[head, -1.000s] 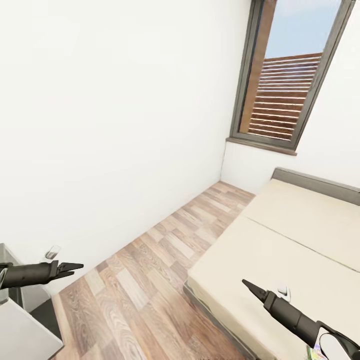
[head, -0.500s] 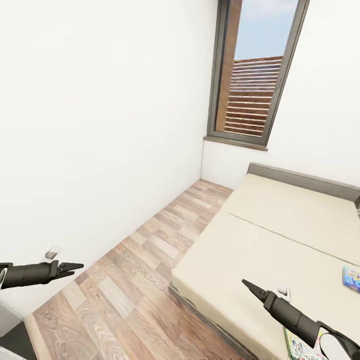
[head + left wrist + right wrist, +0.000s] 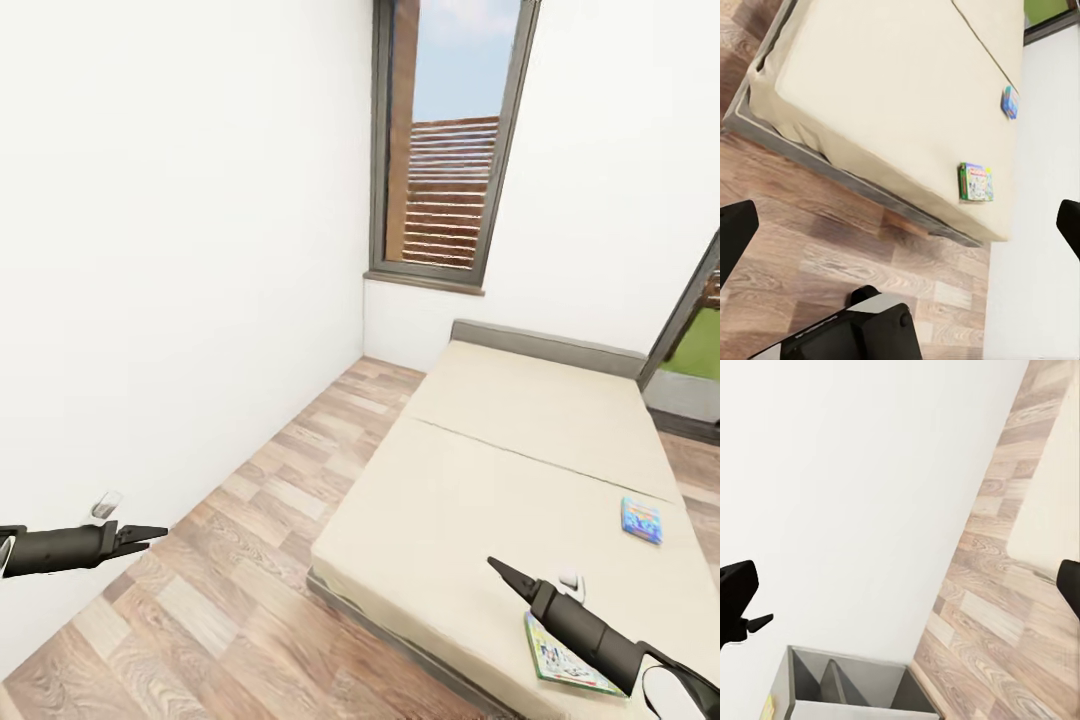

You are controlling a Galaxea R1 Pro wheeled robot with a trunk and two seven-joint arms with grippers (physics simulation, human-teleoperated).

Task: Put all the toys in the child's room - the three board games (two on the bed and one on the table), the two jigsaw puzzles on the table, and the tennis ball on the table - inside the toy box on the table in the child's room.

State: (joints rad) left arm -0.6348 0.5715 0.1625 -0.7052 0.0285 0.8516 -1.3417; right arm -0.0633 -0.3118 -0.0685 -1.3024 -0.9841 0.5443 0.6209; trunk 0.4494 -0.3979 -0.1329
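Observation:
The bed [image 3: 480, 480], a beige mattress with a grey headboard, lies ahead to the right. Two board games rest on it: a light blue one [image 3: 641, 520] near its far right edge, and a green-edged one [image 3: 560, 660] at the near corner, partly behind my right arm. The left wrist view also takes in the bed [image 3: 892, 82], the green-edged game [image 3: 976, 182] and the blue game [image 3: 1010, 102]. My left gripper [image 3: 150, 537] hangs open over the wood floor by the white wall. My right gripper [image 3: 497, 570] is open above the bed's near part, holding nothing.
A tall dark-framed window [image 3: 445, 150] stands behind the bed's head, and a second glazed opening [image 3: 695, 345] shows at the far right. Wood-plank floor [image 3: 280, 520] runs between wall and bed. A grey compartmented box [image 3: 832, 690] sits by the wall.
The camera has swung right: window and bed slid left in the picture, the grey furniture at the lower left dropped out, and both board games came into sight. Both grippers kept their pose.

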